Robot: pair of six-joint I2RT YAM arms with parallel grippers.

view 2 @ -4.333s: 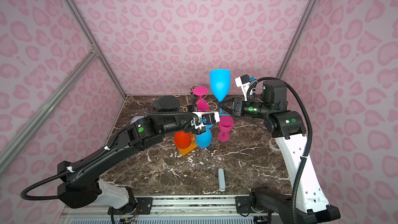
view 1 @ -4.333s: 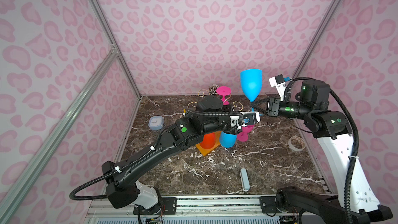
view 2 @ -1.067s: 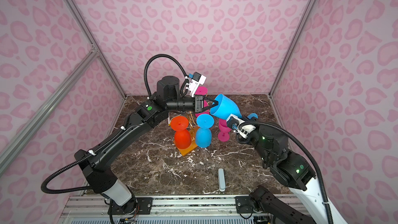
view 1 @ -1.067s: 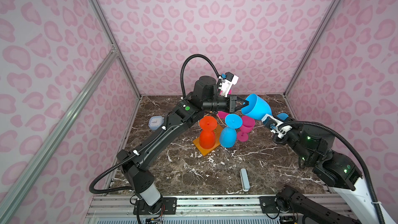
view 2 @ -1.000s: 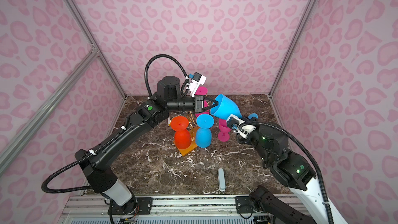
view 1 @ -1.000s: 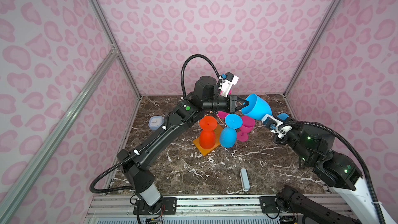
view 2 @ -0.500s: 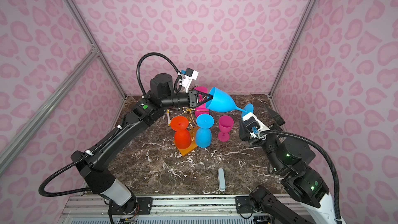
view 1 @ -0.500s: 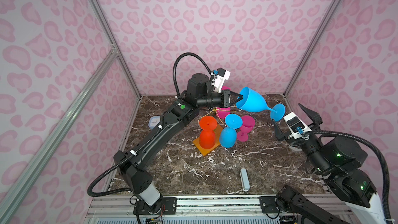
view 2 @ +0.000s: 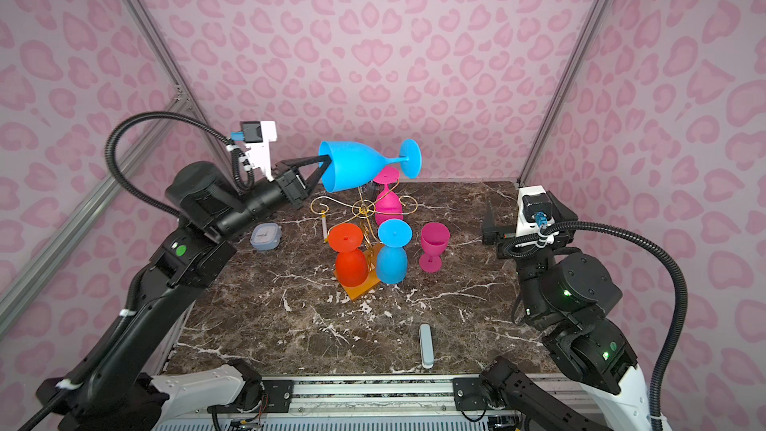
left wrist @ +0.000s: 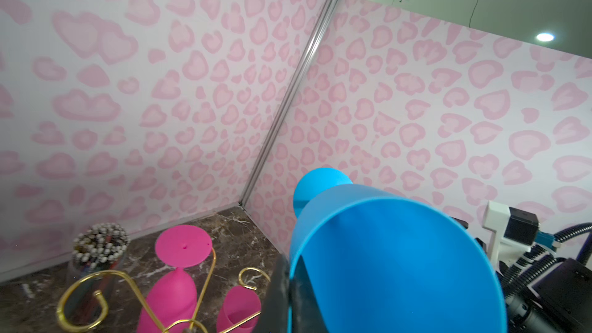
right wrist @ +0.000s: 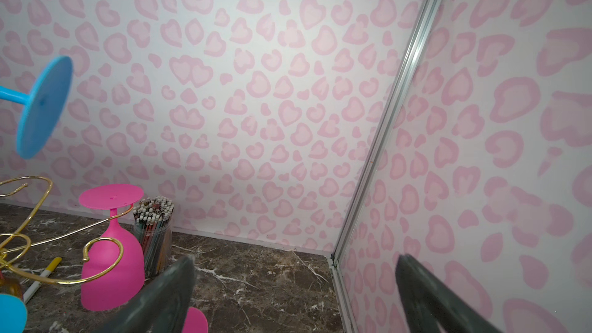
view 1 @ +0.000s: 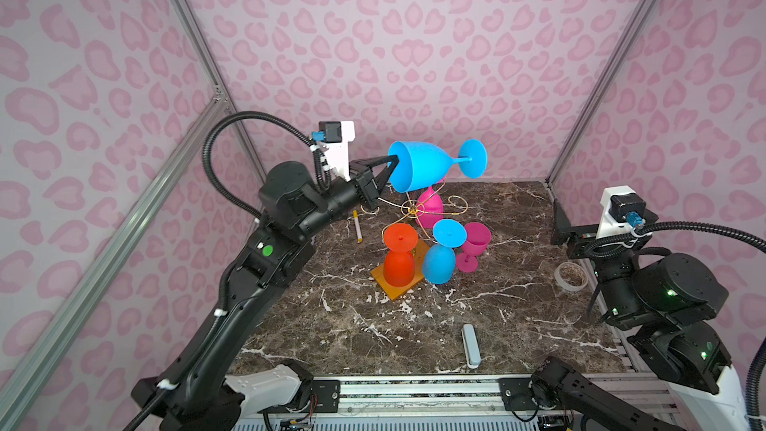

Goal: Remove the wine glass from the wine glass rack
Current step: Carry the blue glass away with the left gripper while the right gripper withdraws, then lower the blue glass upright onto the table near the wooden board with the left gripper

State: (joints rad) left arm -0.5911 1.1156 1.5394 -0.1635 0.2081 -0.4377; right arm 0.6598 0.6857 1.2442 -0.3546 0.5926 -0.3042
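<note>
The left tool [view 1: 391, 164] clamps the blue wine glass [view 1: 429, 167] by its rim, sideways in the air just above the wine glass rack [view 1: 410, 210]; the right tool [right wrist: 294, 261] gapes wide, empty, off to the side.

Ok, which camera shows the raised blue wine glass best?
Both top views: the whole blue wine glass, sideways, rim in the left gripper. Left wrist shows mostly its bowl; right wrist only its foot.
</note>
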